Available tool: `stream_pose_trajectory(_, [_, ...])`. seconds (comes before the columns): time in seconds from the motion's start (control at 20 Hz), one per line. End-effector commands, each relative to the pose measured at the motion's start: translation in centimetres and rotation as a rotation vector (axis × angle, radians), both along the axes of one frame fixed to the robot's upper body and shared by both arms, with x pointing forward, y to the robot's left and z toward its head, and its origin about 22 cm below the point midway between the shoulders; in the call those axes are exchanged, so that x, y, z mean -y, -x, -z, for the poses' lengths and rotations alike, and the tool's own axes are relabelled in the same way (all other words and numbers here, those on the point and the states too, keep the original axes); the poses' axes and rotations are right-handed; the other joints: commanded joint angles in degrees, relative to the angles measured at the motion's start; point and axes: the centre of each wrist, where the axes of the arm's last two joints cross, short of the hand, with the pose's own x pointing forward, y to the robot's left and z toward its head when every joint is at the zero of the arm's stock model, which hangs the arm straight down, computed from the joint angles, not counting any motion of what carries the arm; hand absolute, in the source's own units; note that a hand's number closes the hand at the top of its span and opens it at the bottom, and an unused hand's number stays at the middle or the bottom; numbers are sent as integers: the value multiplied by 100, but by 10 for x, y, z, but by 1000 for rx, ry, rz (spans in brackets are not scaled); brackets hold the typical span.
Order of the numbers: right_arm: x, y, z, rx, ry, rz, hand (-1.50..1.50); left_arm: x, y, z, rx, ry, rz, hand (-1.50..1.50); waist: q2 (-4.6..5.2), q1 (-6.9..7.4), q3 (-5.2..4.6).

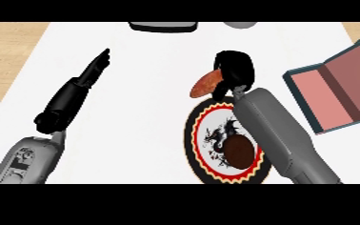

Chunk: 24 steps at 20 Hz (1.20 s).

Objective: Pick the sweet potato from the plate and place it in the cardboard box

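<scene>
Head view: right hand point(235, 70) curled round sweet potato point(205, 85) just past plate point(191, 138) rim, so swing right w/o tilting, clear cardboard box point(337, 90) wall, release inside; left hand point(74, 95) open, idle.

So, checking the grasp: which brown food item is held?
The orange sweet potato, in the right hand beyond the plate; the darker round item lies on the plate.

Bright, even light washes the white counter point(155, 100); shadows beside the right hand point(235, 69) are faint. The black hand reads as a flat dark shape; its grey forearm point(277, 133) shows soft shading.
</scene>
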Motion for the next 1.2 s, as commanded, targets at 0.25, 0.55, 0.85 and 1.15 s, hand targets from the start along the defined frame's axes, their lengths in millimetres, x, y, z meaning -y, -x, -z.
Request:
stream_pose_trajectory(0.25, [-10,-37,-69,271,91,-88,150,-7,9,-1,-19,-6,-33,0,-90,-190,-9])
stream_pose_trajectory(0.55, [1,-43,-110,436,-83,230,150,-8,3,-4,-25,12,-47,0,-119,-294,-7])
stream_pose_trajectory(0.85, [72,-57,-143,525,-104,472,150,-14,0,-11,-6,5,-48,0,-94,-282,-8])
stream_pose_trajectory(1.15, [135,-47,-148,515,-114,580,150,-14,12,4,-16,-10,-62,0,-111,-307,-9])
